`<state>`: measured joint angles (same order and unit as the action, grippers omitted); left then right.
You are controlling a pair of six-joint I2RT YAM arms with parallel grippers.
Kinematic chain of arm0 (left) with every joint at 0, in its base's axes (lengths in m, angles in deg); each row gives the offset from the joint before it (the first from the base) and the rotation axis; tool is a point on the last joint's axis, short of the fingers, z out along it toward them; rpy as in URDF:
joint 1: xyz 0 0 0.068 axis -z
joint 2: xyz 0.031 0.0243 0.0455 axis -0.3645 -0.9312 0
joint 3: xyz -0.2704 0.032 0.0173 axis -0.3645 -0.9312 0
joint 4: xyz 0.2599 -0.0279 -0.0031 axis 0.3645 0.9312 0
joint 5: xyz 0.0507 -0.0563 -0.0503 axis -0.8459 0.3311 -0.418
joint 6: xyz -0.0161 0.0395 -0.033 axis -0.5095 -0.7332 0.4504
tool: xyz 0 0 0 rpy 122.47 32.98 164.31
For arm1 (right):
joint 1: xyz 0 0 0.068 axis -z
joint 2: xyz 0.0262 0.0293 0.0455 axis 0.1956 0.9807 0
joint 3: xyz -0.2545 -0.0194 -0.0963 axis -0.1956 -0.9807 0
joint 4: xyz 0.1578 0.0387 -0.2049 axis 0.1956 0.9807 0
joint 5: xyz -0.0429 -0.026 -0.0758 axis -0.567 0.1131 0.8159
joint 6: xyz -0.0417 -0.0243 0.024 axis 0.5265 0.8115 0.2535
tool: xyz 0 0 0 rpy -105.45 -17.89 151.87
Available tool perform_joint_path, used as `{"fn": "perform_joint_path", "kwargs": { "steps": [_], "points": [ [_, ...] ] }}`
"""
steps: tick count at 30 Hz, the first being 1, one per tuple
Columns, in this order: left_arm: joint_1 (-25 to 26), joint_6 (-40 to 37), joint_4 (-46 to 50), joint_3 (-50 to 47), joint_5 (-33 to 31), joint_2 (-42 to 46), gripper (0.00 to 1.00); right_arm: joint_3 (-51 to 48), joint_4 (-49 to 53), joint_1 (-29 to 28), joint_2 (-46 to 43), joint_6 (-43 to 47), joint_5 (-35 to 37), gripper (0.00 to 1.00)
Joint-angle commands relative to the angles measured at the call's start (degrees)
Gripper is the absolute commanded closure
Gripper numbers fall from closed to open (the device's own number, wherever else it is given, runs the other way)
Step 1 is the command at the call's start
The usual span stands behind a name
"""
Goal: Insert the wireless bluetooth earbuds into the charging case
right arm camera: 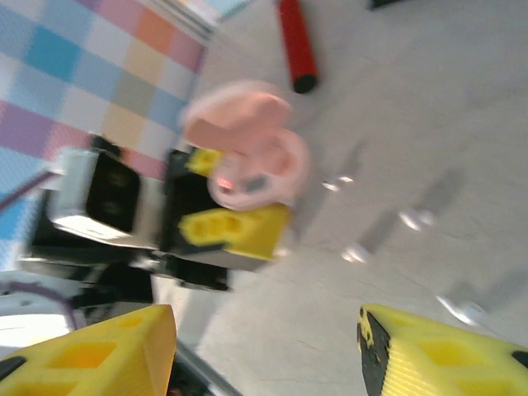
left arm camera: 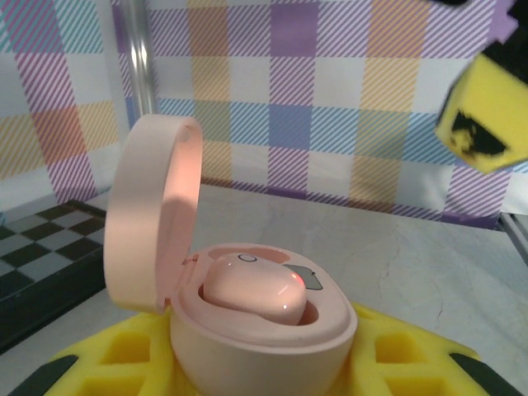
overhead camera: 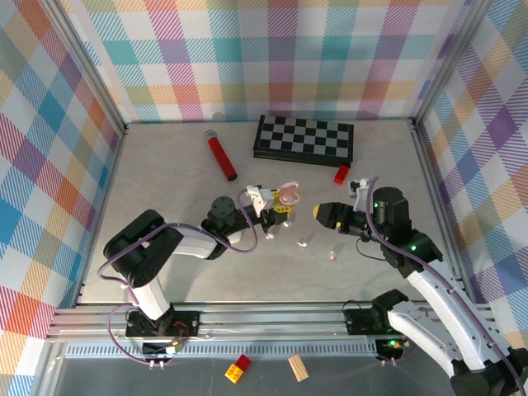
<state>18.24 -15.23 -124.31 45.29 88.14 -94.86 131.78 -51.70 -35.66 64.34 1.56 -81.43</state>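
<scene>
My left gripper point(overhead camera: 280, 206) is shut on the pink charging case point(overhead camera: 288, 196), which it holds with the lid swung open. In the left wrist view the case point(left arm camera: 264, 338) sits between the yellow fingers point(left arm camera: 107, 355), and one pinkish earbud point(left arm camera: 252, 289) lies in its well. My right gripper point(overhead camera: 322, 212) hovers just right of the case, open and holding nothing point(right arm camera: 268, 355). Three white earbuds point(overhead camera: 304, 242) and a pinkish earbud point(overhead camera: 332, 255) lie loose on the table. The blurred right wrist view shows the case point(right arm camera: 256, 157) and several white earbuds point(right arm camera: 355, 252) nearby.
A folded chessboard point(overhead camera: 304, 138) lies at the back. A red cylinder point(overhead camera: 221, 155) is left of it and a small red block point(overhead camera: 341, 174) is near its right corner. Two small blocks point(overhead camera: 239, 369) lie beyond the front rail.
</scene>
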Motion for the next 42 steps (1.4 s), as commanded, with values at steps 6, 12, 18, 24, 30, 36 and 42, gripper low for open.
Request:
{"fn": "perform_joint_path", "kwargs": {
  "steps": [6,12,18,24,30,36,42],
  "points": [
    [-1.36,1.27,-2.82,-3.13,0.29,4.68,0.66,-8.11,12.20,0.12,7.97,0.36,15.14,0.38],
    [-1.62,1.19,-2.61,-5.02,-0.26,6.05,0.66,-12.32,5.44,0.12,15.36,0.90,10.81,0.35],
    [-1.65,1.27,-2.71,-5.38,0.42,6.41,0.66,-11.50,0.93,0.11,21.69,3.26,12.25,0.35],
    [-2.76,1.98,-3.10,-4.86,1.92,6.33,0.66,-11.02,-4.12,0.08,28.54,3.50,11.59,0.35],
    [-3.76,2.54,-3.06,-5.27,2.64,6.54,0.66,-12.01,-4.71,-0.31,29.74,2.93,9.66,0.36],
    [-4.19,2.40,-3.16,-6.49,2.20,6.59,0.66,-13.30,-3.92,-2.27,27.51,0.57,7.59,0.38],
    [-4.89,2.40,-3.38,-6.70,2.72,5.97,0.66,-12.98,-0.94,-6.72,24.82,-2.54,10.43,0.38]
  ]
}}
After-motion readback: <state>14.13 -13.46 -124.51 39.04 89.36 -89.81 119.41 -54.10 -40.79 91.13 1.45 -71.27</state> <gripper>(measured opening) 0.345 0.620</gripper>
